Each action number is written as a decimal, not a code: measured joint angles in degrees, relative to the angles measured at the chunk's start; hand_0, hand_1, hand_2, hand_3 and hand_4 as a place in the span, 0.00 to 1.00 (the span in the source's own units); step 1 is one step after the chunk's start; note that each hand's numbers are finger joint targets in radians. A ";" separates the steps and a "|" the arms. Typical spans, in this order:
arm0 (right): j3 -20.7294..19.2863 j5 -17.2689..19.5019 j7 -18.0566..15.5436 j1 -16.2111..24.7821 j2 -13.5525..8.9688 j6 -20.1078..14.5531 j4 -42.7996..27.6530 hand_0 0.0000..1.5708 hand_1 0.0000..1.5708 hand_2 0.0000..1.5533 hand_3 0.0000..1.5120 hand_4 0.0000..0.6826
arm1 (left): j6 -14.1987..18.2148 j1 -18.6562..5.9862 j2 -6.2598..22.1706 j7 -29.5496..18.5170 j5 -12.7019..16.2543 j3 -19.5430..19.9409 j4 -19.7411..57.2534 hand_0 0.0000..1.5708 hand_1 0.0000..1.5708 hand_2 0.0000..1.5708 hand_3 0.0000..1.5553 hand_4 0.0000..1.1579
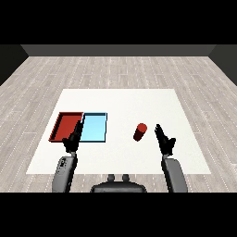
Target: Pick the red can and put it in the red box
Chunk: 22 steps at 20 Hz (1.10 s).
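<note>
Red tray (66, 126): lying at the far left of the white desk (120, 102), touching the light blue tray (94, 127) on its right side. Left hand (73, 139): hovering over the near edge where the two trays are meeting, fingers straight, grasping nothing. Red can (140, 131): standing on the bare desk right of centre, well apart from both trays. Right hand (164, 139): hovering just beside the can on its right, fingers extended, released, not touching it.
</note>
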 measured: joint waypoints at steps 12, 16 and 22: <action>-12.46 -8.92 -15.88 -5.15 -8.22 12.36 5.72 0.00 0.00 0.00 0.00 0.00 | -2.01 -0.77 -1.45 -12.19 1.56 1.58 -3.18 0.00 0.00 0.00 0.00 0.00; -14.94 -9.73 -22.81 -6.45 -9.71 15.97 11.12 0.00 0.00 0.00 0.00 0.00 | -2.72 -0.72 -1.99 -18.19 1.68 2.23 -1.31 0.00 0.00 0.00 0.00 0.00; -16.40 -10.15 -24.82 -8.88 -10.37 18.19 14.63 0.00 0.00 0.00 0.00 0.00 | -3.68 -1.29 -1.98 -19.55 2.46 3.04 -1.19 0.00 0.00 0.00 0.00 0.00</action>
